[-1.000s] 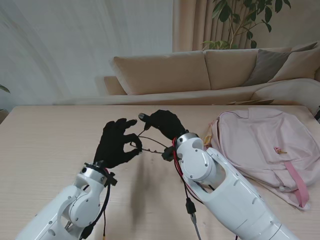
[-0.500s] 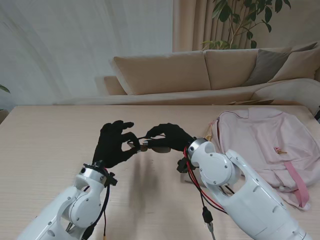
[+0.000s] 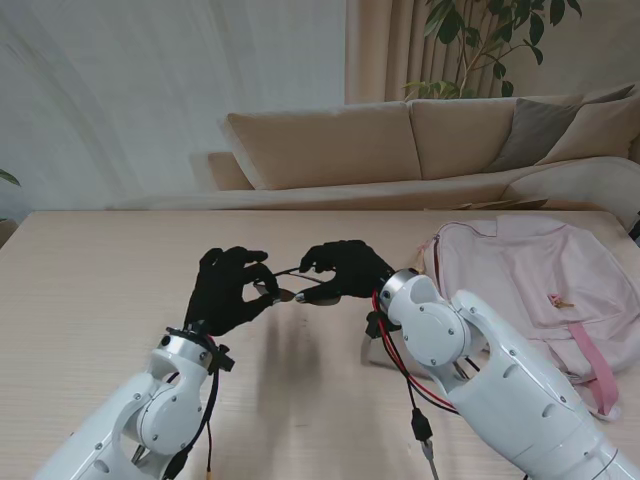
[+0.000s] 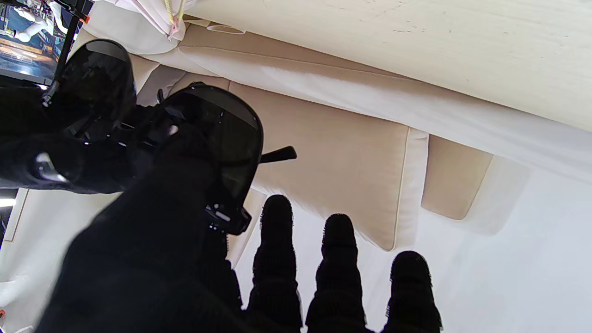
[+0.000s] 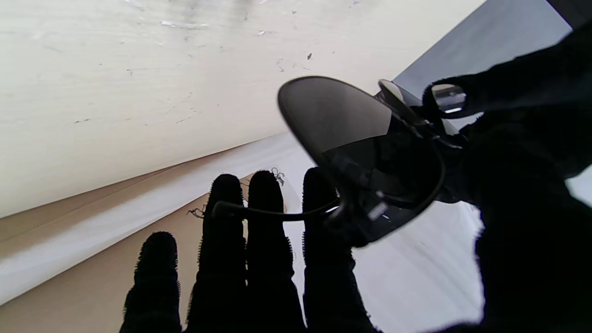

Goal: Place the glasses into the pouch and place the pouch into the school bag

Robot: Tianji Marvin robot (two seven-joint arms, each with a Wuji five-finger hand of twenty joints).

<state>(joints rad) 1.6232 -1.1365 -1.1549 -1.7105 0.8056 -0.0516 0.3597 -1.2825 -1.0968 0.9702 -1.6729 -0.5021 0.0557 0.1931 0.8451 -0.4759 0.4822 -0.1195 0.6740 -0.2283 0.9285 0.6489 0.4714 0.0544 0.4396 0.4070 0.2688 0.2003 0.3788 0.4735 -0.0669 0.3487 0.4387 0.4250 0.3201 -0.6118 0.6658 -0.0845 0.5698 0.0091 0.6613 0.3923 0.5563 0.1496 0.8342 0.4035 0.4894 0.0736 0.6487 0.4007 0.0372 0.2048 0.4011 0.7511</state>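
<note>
Dark-lensed glasses [image 3: 298,293] hang above the table between my two black-gloved hands. My left hand [image 3: 222,292] pinches their left end with thumb and forefinger, its other fingers [image 4: 275,259] stretched out. My right hand [image 3: 345,270] is part open around their right end. The left wrist view shows both lenses of the glasses [image 4: 222,134] close up. In the right wrist view one lens of the glasses [image 5: 356,134] fills the middle, with a temple arm lying across my right hand's fingers [image 5: 249,259]. The pink school bag [image 3: 520,285] lies flat to the right. A pale pouch shows partly under my right forearm.
The light wooden table [image 3: 90,270] runs to a far edge, with a beige sofa [image 3: 330,145] behind it. My right forearm [image 3: 470,360] lies close beside the bag's left edge. A potted plant [image 3: 480,40] stands behind the sofa.
My right hand, still part open, has moved lower at the glasses' right end. Its forearm swung right toward the bag. The left hand has stayed put, still pinching.
</note>
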